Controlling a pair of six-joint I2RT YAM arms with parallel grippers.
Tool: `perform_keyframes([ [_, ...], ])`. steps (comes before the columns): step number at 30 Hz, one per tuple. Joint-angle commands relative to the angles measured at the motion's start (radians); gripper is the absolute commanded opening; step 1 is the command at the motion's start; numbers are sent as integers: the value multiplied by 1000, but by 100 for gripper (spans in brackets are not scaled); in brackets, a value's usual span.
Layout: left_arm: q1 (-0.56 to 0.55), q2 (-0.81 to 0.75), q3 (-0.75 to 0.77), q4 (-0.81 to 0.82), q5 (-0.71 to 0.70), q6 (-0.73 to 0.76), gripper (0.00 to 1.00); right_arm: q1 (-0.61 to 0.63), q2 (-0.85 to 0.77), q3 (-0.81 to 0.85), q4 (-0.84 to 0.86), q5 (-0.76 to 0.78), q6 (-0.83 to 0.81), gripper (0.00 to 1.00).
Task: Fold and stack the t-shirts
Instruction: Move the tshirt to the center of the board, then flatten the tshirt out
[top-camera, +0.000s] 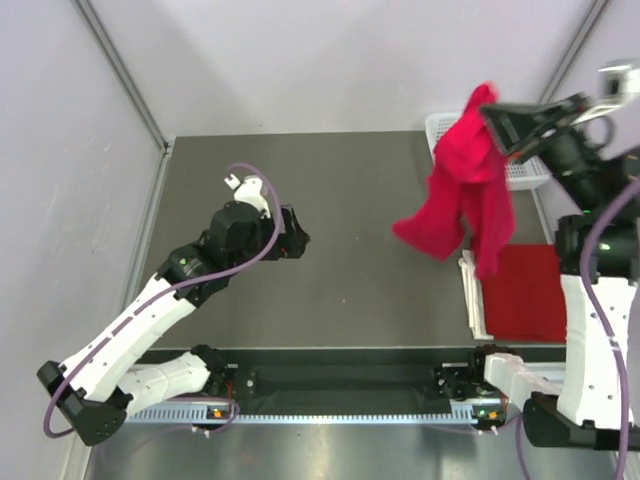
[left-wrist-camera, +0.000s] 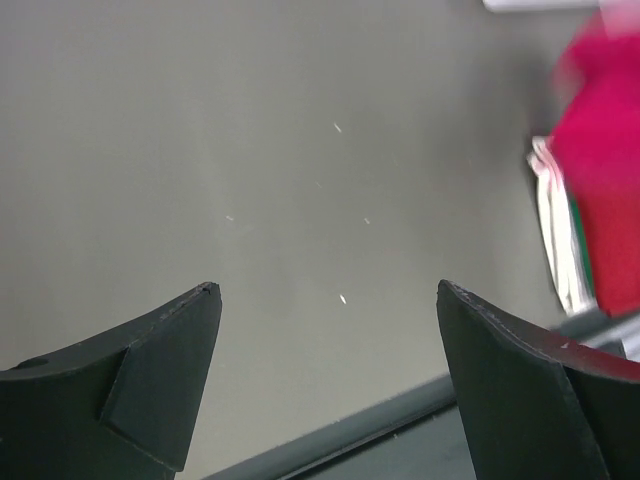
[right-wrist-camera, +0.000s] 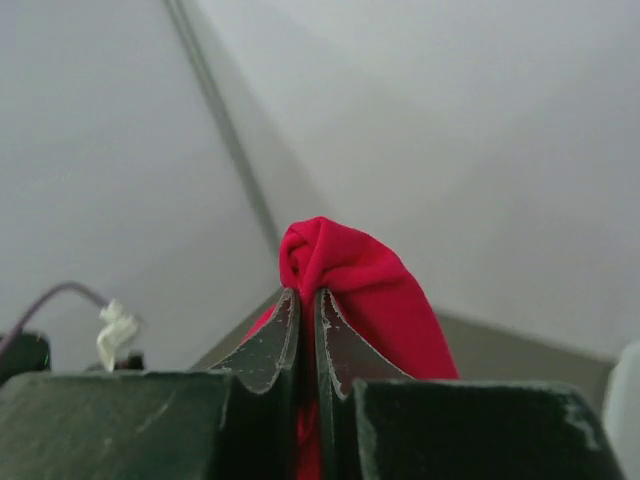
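Top external view shows us a matte, dark grey bench (top-camera: 350, 200) with pale walls around it. In the upper right of the frame a white plastic mesh basket (top-camera: 440, 126) sits at the far edge. In front of it the right gripper (top-camera: 490, 118) is clenched on the hanging t-shirt (top-camera: 465, 190), a soft, bright red cloth bunched into loose folds and lifted clear of the bench. Its long axis runs from the pinched top in the upper right down toward the lower left of the frame. One lobe spreads out to the left and a narrower tail drops straight down. Right wrist view confirms the grip: the dark, scuffed jaws stand almost together, and a rounded hump of the hanging t-shirt (right-wrist-camera: 350, 275) bulges above the right gripper (right-wrist-camera: 308, 296). In the lower right of the top view we see a folded t-shirt (top-camera: 525, 290) lying flat as a neat red rectangle on the bench. A white ridged strip (top-camera: 474, 295) runs just beside its left edge. The left gripper (top-camera: 297, 236) hovers left of centre, released and touching nothing. In left wrist view its two black wedge-shaped fingers (left-wrist-camera: 150, 380) stand wide apart above the bare, lightly speckled bench (left-wrist-camera: 300, 150). Red cloth shows blurred at the right edge of that frame; we cannot tell which shirt it is.
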Motion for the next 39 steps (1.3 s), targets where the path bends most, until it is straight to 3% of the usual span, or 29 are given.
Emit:
perform_keyframes([
  [1, 25, -43, 54, -119, -121, -18, 93, 144, -8, -225, -122, -3, -23, 0],
  [3, 39, -49, 40, -159, -158, -44, 93, 232, -56, -356, -101, 50, -9, 0],
  [4, 49, -60, 28, -170, -156, -66, 93, 268, -64, -496, -71, 65, 28, 0],
  [7, 56, -98, -50, -155, -118, -102, 92, 446, -17, -678, 31, 149, 50, 0],
  [9, 59, -121, -127, -125, -80, -125, 91, 582, 97, -691, 42, 227, 31, 0],
  [14, 64, -152, -167, -182, -93, -216, 89, 812, 393, -501, 9, 365, 17, 0],
  [15, 65, -168, -167, -197, -124, -240, 89, 869, 437, -395, 9, 373, 19, 0],
  [20, 70, -262, -115, -279, -259, -305, 90, 954, 750, -69, -101, 344, -4, 0],
  [23, 72, -282, -71, -338, -330, -304, 89, 954, 807, -44, -81, 306, 14, 23],
  [24, 70, -281, -60, -357, -340, -311, 89, 949, 804, -45, -89, 318, 8, 36],
  [25, 72, -279, -52, -380, -354, -314, 89, 946, 801, -44, -109, 370, -6, 41],
  [29, 72, -285, -89, -325, -316, -316, 89, 913, 649, -83, -302, 563, 39, 49],
  [31, 72, -258, -104, -279, -293, -299, 89, 903, 490, -203, -355, 719, 120, 54],
  [35, 82, -170, -132, -189, -247, -265, 89, 903, 235, -488, -409, 872, 292, 59],
  [38, 131, -109, -181, -112, -120, -239, 89, 887, 69, -721, -451, 955, 422, 59],
  [39, 175, -83, -199, -55, -16, -241, 89, 861, 30, -817, -460, 962, 447, 59],
])
